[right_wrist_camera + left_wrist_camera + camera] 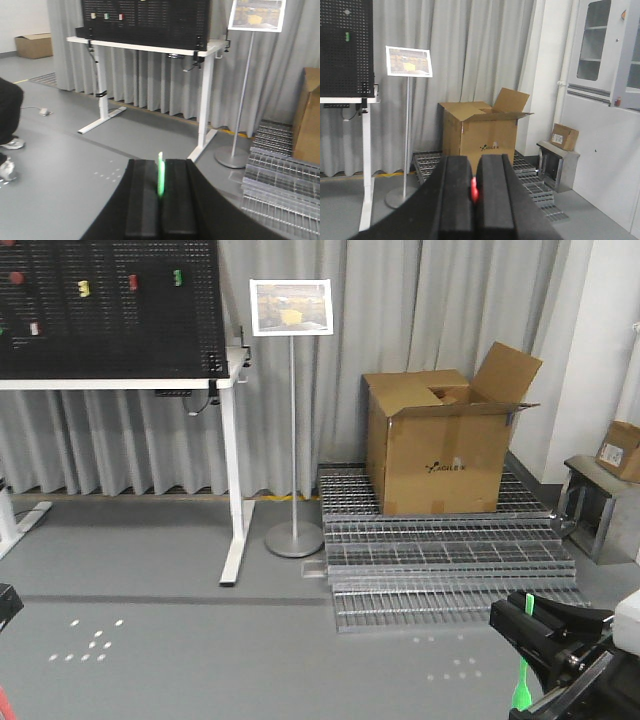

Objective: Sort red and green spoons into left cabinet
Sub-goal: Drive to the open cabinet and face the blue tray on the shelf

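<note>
"Holding anything, that left claw (475, 162)?"

"Yes. Its two black fingers are pressed together on a sliver of red, which I take to be the red spoon (474, 190). Only that small bit shows in the gap, so I cannot tell which way the handle runs."

"And the right claw (161, 165)?"

"It is pinching the green spoon (160, 175). The thin green handle stands up between the fingers and pokes out past the tips. In the front view the rest hangs below the claw, so the grip is partway along the handle. I'd judge that a sensible hold, since it leaves a free end to lay on a shelf."

"Where is the left cabinet?"

"A white glass-fronted cabinet shows at the right edge of the left claw's view. Ahead of the left claw stand a cardboard box (480, 132) and a sign stand (408, 61). Ahead of the right claw is the pegboard counter (145, 47), with metal grating (282, 180) off to its right. Both claws hang over bare floor (180, 660), well apart from all of that."

"So which step is this?"

"Carrying, by my reading. Both spoons are picked up and neither is placed. The tight grip matters, as slim plastic handles could slip or twist while the base moves."
</note>
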{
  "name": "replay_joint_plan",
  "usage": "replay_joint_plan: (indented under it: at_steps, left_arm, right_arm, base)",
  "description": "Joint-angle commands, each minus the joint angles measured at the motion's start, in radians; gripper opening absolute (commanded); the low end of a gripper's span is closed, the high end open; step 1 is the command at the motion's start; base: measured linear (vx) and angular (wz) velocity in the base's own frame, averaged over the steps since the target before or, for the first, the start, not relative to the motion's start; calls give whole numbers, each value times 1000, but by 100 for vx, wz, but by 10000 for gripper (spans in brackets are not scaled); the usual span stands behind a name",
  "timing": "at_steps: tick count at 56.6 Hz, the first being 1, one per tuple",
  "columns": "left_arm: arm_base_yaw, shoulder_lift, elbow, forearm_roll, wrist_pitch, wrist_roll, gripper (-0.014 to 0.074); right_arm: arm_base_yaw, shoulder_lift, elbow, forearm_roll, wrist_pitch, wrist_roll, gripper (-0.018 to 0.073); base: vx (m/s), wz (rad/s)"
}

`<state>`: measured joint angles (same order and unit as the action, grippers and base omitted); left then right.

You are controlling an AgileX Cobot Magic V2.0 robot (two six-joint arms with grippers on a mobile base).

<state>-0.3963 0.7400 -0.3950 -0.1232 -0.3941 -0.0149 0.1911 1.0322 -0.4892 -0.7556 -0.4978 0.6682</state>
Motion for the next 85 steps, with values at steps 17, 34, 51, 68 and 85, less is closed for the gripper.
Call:
replay_joint_plan:
  at_steps: [17, 34, 51, 68, 85]
  left_arm:
    - [-3, -3, -29, -1, -84, 3, 0]
    - [-3, -3, -29, -1, -83, 3, 0]
    - [-3, -3, -28, -1, -83, 3, 0]
    - [-3, -3, -28, -1, -84, 3, 0]
    - [-3, -2, -28, -1, -84, 3, 0]
  right_arm:
    - [-1, -18, -28, 21, -63, -2, -6]
    - [-1, -18, -28, 21, -63, -2, -6]
    - [-1, -18, -28, 21, -61, -2, -6]
    - [-1, -18, -28, 20, -63, -2, -6]
    - [-1, -13, -28, 22, -63, -2, -6]
  base:
    - [67, -31]
    - [61, -57]
    - [58, -64]
    - [56, -71]
    - [52, -68]
